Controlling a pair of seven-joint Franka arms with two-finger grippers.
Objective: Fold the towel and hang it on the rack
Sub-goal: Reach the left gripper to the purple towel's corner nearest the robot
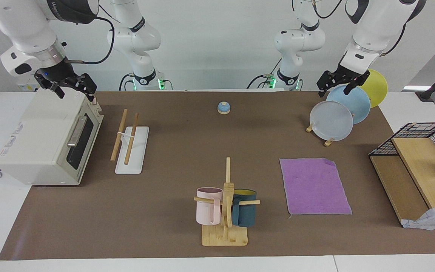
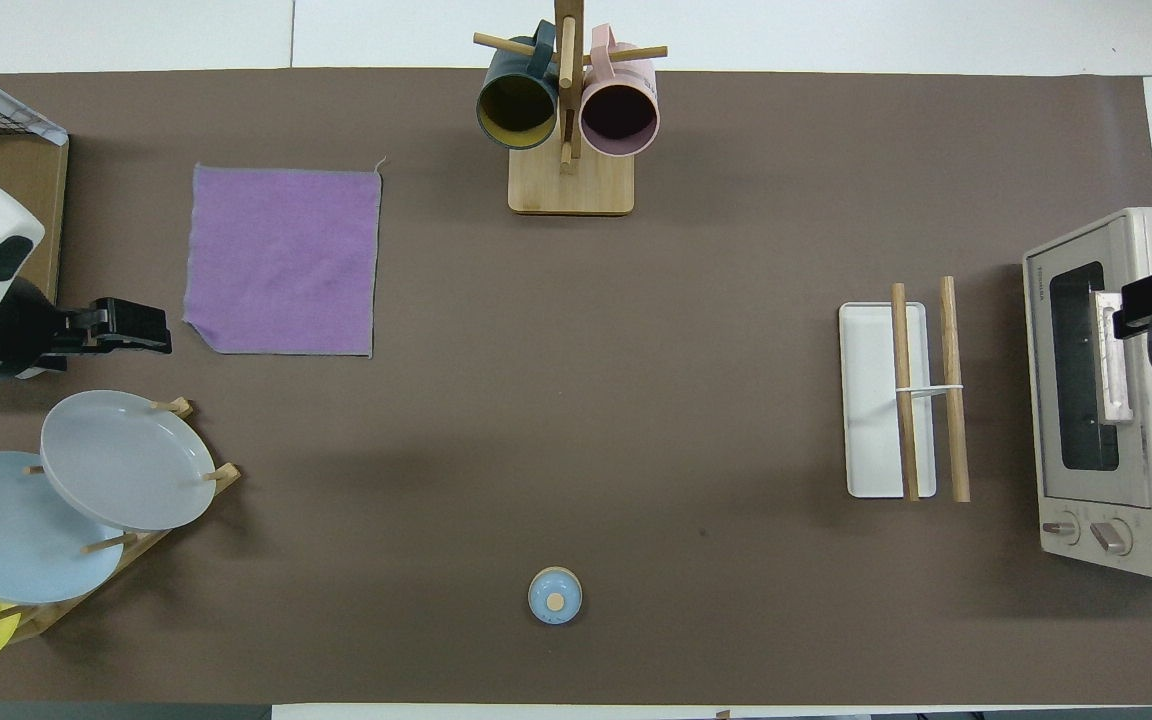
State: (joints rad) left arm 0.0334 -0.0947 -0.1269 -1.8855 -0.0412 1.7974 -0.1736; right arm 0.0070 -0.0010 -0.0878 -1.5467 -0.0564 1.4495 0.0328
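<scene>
the left gripper [image 1: 339, 83] hangs beside the plates [image 1: 331, 120], fingers spread, empty; the right gripper [image 1: 74, 87], also parted and empty, is over the toaster oven [image 1: 47, 139]. the towel [image 1: 313, 186] lies flat, purple up, toward the left arm's end, well apart from the rack [image 1: 131, 149]. it looks thin, limp and light, so pinch a corner or edge

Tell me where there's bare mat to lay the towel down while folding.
The widest bare patch lies mid-mat, bordered by the towel, the mug stand, the rack and the small blue bell. A narrower strip runs between mug stand and rack. It is crowded at the left arm's end, by the plate stand and wooden shelf.
</scene>
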